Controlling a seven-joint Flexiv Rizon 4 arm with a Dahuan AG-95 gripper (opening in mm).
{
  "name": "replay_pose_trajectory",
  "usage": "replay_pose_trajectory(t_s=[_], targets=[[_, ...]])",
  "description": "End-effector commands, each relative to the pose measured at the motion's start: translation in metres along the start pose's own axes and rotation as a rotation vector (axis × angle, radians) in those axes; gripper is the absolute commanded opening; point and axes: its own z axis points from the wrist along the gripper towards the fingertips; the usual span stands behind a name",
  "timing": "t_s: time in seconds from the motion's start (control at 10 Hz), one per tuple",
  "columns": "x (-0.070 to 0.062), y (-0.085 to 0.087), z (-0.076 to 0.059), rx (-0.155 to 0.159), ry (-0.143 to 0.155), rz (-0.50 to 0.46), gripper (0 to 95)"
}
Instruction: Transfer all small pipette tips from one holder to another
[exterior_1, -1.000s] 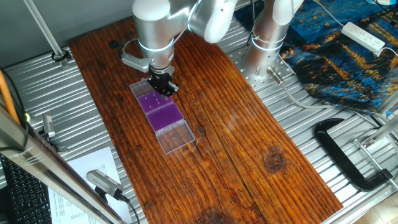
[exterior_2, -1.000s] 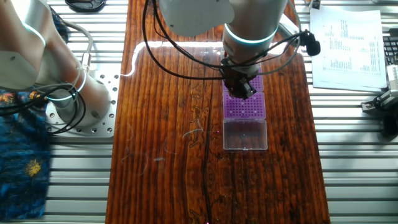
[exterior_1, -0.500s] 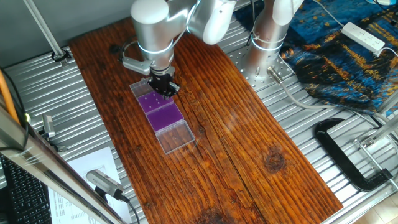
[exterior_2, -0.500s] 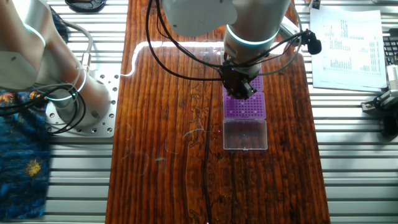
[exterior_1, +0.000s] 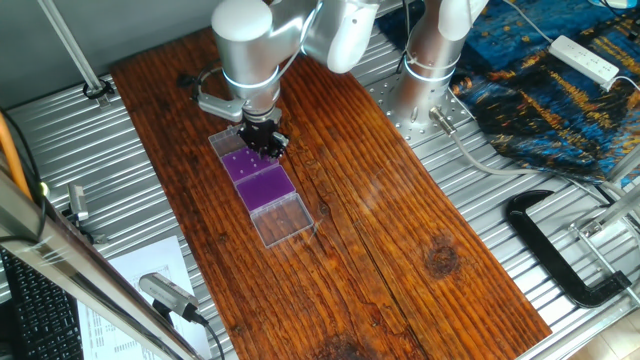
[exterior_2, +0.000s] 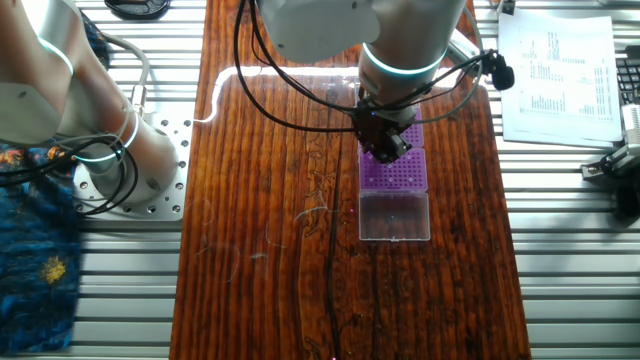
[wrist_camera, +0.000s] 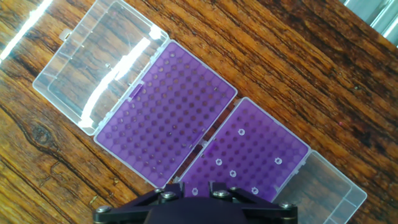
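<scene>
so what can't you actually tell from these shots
- Gripper open or shut: hand view crops the fingers at the bottom edge; in both fixed views it is small and dark.
- Exact count of the small pipette tips: the gripper mount hides the rack's near rows in hand view; too small elsewhere.
- Whether a tip is held: unseen.

wooden tabletop (exterior_1: 400, 220), ribbed metal bench (exterior_1: 560, 200)

Opposite overhead cameras; close downward hand-camera

You see two purple racks (wrist_camera: 166, 116) dotted with hole grids, whitish small pipette tips (wrist_camera: 240, 132) in one, clear lids (wrist_camera: 93, 62), and a reddish-brown grained counter (wrist_camera: 323, 81).
</scene>
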Motion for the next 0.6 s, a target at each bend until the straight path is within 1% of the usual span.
replay_pose_trajectory(t_s=[0.1,0.2,0.3,0.6], targets=[[-0.0001,-0.0002,0.0015,0.002,0.000,0.000,19.0],[0.0002,-0.0001,0.0023,0.003,0.000,0.002,19.0],[0.0003,-0.0001,0.0028,0.004,0.000,0.001,0.0],[0.0006,-0.0001,0.0049,0.003,-0.005,0.002,0.0]])
